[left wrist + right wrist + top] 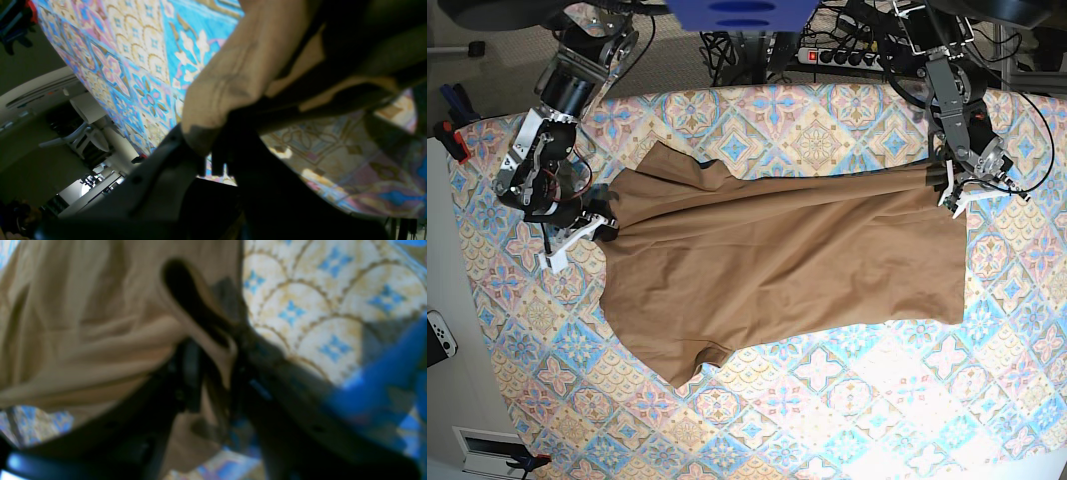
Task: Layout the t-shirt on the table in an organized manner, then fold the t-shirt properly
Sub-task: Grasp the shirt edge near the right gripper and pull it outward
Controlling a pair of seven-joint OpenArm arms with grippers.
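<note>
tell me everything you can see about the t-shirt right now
The t-shirt is plain tan-brown soft cloth with short sleeves and no print. It lies stretched sideways across the patterned table, mostly flat, with long creases running along its upper part. One sleeve points toward the table's far edge, the other toward the near edge. The left pincer is shut on the cloth's edge at one end. At the other end a fold of cloth sits between the right pincer's jaws.

A big bench had a bright cloth cover with blue, pink, peach and cream diamond tiles and flowers. One plain tan-brown soft t-shirt lay spread across its middle, short sleeves toward the left.
</note>
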